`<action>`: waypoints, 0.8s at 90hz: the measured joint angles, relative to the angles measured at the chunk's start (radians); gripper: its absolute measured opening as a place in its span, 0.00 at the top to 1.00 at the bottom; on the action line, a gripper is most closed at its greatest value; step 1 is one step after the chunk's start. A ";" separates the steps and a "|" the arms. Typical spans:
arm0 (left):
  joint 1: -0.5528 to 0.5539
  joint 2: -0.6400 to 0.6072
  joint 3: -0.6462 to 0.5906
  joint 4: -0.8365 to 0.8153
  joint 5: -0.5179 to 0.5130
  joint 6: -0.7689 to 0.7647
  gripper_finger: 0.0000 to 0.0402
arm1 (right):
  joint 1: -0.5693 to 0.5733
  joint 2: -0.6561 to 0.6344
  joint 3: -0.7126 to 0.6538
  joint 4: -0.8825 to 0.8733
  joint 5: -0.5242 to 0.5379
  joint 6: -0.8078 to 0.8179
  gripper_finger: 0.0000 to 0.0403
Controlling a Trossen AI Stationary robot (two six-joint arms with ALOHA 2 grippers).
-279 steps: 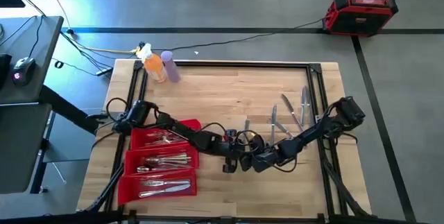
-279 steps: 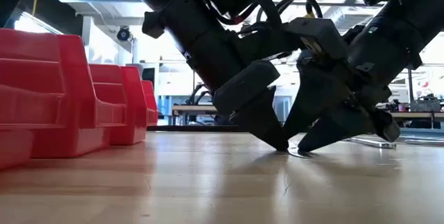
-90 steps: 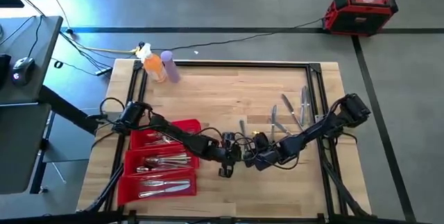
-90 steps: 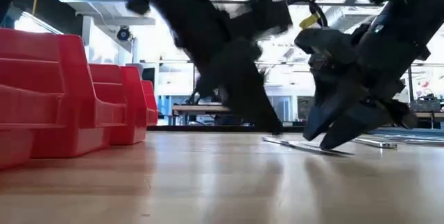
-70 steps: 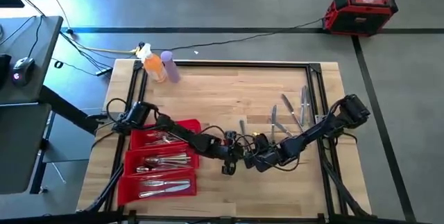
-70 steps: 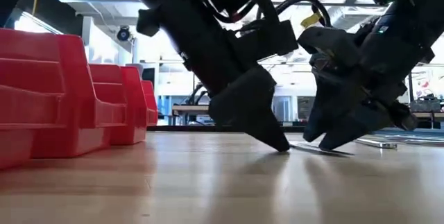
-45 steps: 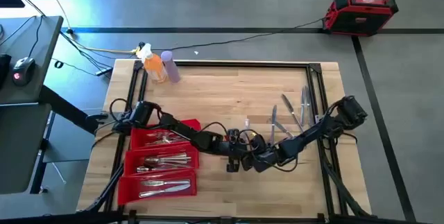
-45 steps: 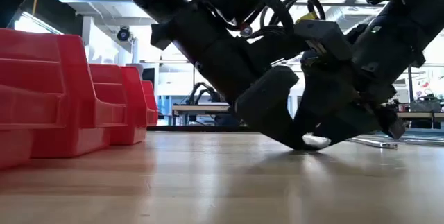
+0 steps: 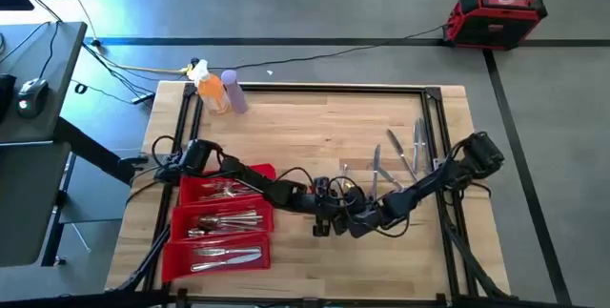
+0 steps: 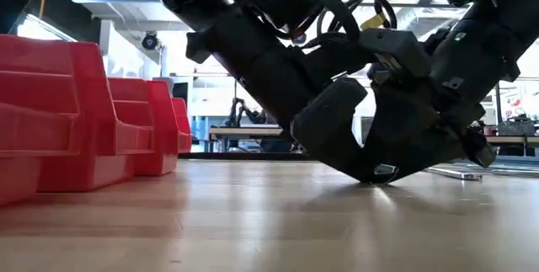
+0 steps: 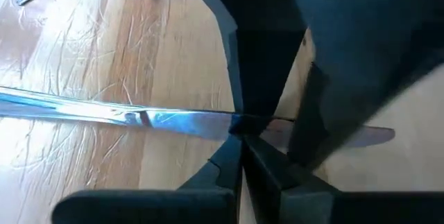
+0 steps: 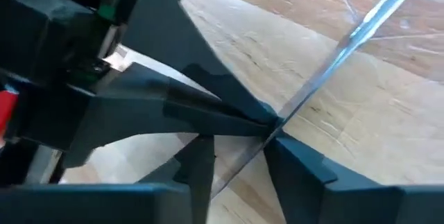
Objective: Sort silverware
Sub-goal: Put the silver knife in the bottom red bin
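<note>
both grippers meet low over the wood near the table's front middle. the left gripper (image 11: 239, 137) has its fingers pinched on a knife (image 11: 139, 116) held just off the table (image 9: 315, 127); the right gripper (image 12: 267, 135) crowds the same knife, and i cannot tell its grip. the red tray (image 9: 172, 251) at front left holds sorted silverware (image 9: 227, 220). farther back right lie loose pieces (image 9: 398, 152).

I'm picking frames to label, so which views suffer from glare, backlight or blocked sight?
Low view: bright room lights behind turn both arms into dark shapes, hiding where the left gripper meets the right gripper. Left wrist view: the knife glints blue-white and a dark gripper blocks much of the picture. Right wrist view: the same knife glares. High view: evenly lit, but the silverware looks tiny.
</note>
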 joint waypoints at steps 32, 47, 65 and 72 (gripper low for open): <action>-0.023 -0.203 -0.008 -0.350 -0.001 0.032 1.00 | 0.000 -0.003 0.003 -0.102 -0.094 -0.191 1.00; -0.048 -0.250 -0.004 -0.390 -0.048 0.080 0.94 | 0.015 -0.003 0.035 -0.174 -0.115 -0.232 1.00; -0.052 -0.203 -0.003 -0.338 -0.122 0.153 0.77 | 0.019 0.002 0.072 -0.210 -0.107 -0.293 1.00; -0.031 -0.167 -0.003 -0.335 -0.139 0.153 0.69 | 0.019 0.002 0.081 -0.212 -0.104 -0.316 1.00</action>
